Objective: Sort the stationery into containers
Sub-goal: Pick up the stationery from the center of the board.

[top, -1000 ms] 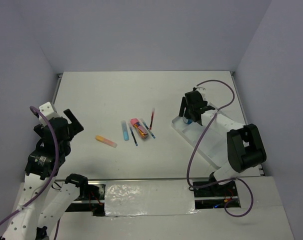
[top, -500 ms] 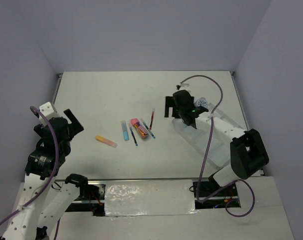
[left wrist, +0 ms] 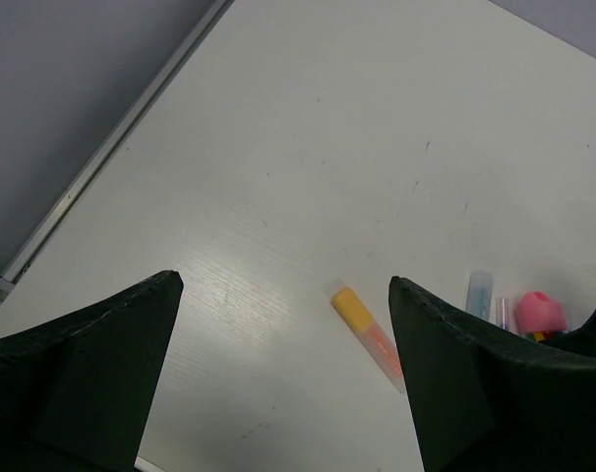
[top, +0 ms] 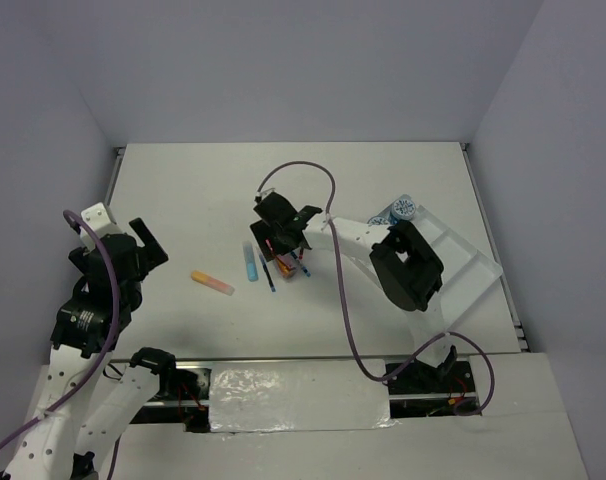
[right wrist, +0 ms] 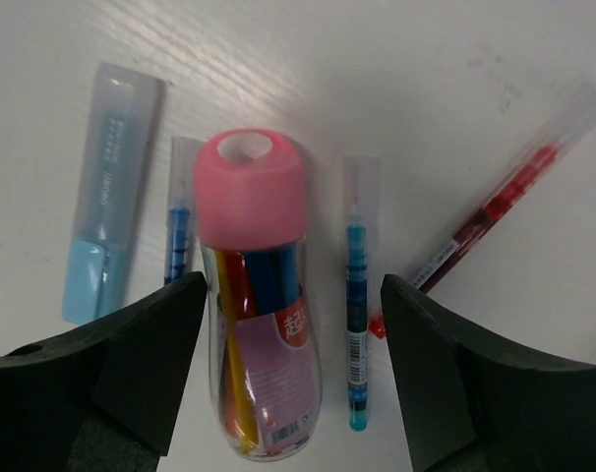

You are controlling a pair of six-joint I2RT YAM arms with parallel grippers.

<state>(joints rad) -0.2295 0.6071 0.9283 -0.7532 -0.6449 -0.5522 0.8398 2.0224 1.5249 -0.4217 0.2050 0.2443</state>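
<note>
In the right wrist view my right gripper [right wrist: 293, 290] is open and hangs just above a clear pink-capped marker tube [right wrist: 257, 334]. One finger stands left of the tube, the other right of a thin blue pen [right wrist: 357, 295]. A light-blue stick [right wrist: 106, 187], a second blue pen [right wrist: 180, 231] and a red pen [right wrist: 505, 192] lie alongside. From above, the right gripper [top: 286, 236] covers this pile. A yellow-orange stick [top: 212, 283] lies apart to the left. The left gripper [top: 143, 245] is open and empty, held high. A blue-white tub [top: 401, 210] sits at the far end of the white tray [top: 473, 255].
The right arm stretches leftward from its base across the tray's near half. In the left wrist view the yellow-orange stick [left wrist: 367, 334] lies on bare table, with the table's raised left edge [left wrist: 101, 162] beyond it. Grey walls close in the table.
My right arm has swung left from the tray's far end to above the pile of pens. The blue-white tub now shows uncovered at the tray. The left arm has not moved.
</note>
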